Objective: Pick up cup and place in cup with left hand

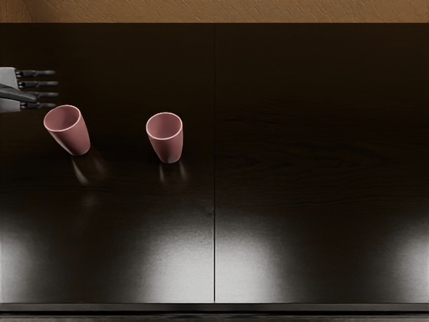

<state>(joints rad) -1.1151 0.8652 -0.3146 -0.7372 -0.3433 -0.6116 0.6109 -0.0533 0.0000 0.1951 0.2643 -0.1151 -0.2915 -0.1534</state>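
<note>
Table [214, 292], pink cup [167, 145], second cup [75, 138] beside left hand [23, 95]

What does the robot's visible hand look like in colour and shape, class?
The left hand has a pale grey, blocky body, four slim, jointed black fingers and a thicker dark thumb. No cables or markings show. Its arm and the right hand are out of view.
</note>
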